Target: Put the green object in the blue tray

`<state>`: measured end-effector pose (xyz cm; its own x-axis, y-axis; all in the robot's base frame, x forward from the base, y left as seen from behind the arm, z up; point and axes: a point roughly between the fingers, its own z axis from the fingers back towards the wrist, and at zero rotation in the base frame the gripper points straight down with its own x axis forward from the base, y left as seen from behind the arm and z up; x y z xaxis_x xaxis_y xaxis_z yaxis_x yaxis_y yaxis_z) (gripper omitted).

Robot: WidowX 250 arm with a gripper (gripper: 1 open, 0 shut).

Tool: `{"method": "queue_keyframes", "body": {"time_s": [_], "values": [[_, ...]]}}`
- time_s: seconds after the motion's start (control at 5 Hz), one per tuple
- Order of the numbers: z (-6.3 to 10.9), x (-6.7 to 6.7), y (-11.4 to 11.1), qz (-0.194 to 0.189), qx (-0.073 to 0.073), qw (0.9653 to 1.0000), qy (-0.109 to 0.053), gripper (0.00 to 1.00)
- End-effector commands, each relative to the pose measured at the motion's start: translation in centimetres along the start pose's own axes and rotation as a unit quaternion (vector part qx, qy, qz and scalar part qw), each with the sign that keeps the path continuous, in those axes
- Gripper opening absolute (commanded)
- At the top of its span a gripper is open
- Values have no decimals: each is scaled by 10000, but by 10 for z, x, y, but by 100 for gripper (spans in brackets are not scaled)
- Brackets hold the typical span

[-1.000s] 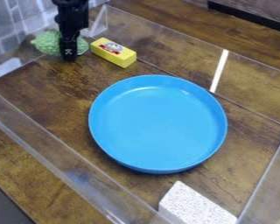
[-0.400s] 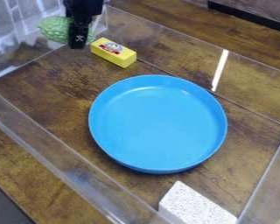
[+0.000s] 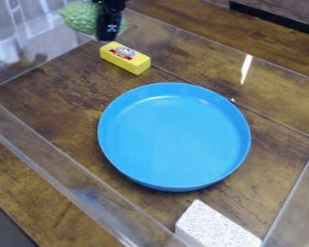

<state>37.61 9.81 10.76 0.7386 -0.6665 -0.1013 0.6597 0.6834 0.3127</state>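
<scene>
The green object (image 3: 77, 17), a bumpy oval lump, hangs in the air at the top left, above the wooden table. My black gripper (image 3: 100, 25) is shut on it; one dark finger (image 3: 112, 27) shows on its right side, while the other finger is hidden behind the lump. The blue tray (image 3: 115, 106), a large round shallow dish with a raised rim, lies in the middle of the table, below and to the right of the gripper, with nothing in it.
A small yellow rectangular block (image 3: 125, 58) lies just under the gripper, between it and the tray. A white speckled block (image 3: 219, 228) sits at the bottom edge. Clear plastic walls (image 3: 42, 164) fence the table on the left and front.
The gripper has risen and moved right with the green object in it; the lump has left the table near the left wall and now hangs above the yellow block's far side.
</scene>
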Motion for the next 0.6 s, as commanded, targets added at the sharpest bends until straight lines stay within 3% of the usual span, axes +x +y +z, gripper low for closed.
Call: {"method": "queue_keyframes", "body": {"time_s": [0.0,0.2,0.4], "values": [[44,15,-6,122,313,9986,-405,0],[52,22,-25,164,254,9984,-474,0],[59,24,-32,194,201,9987,-430,0]]}}
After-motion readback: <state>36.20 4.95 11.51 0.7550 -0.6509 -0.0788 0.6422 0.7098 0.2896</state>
